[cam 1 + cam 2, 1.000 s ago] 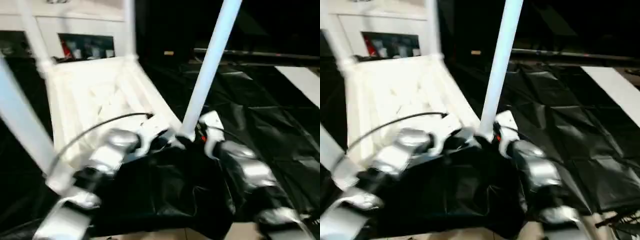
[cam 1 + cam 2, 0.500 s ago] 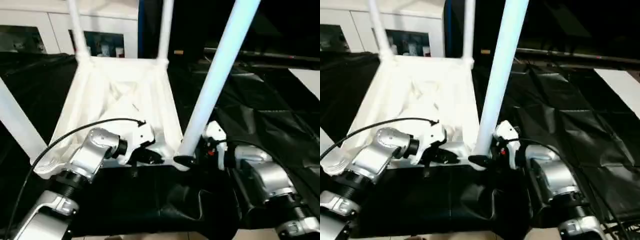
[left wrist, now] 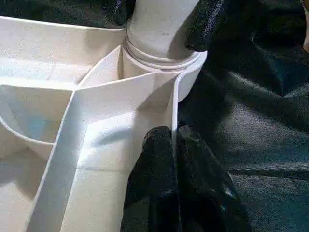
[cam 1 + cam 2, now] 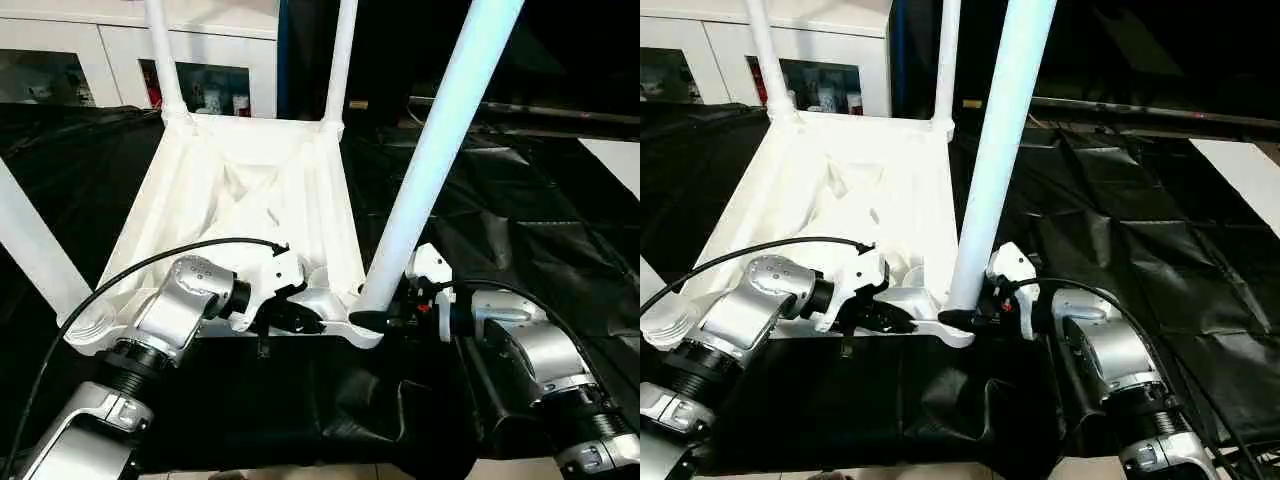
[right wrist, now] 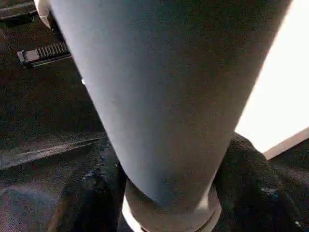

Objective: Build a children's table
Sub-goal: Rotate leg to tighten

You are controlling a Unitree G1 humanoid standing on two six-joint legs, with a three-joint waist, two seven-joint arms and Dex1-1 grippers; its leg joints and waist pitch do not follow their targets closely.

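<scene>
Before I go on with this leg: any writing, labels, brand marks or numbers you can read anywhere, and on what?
None can be read.
Tabletop, ribbed underside up: plain white, no marking.
Near leg in its corner socket: plain white, no marking.
Items behind the cabinet glass: coloured packaging, any print too small to read.
Black cloth: no text.

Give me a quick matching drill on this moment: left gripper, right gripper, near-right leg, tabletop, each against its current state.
1 left gripper
2 right gripper
3 near-right leg
4 tabletop

A lying underside up on the black cloth
B fingers either side of the leg's base
C pinching the tabletop's rim wall
D standing in a corner socket

Pairs: 1-C, 2-B, 3-D, 4-A
</scene>
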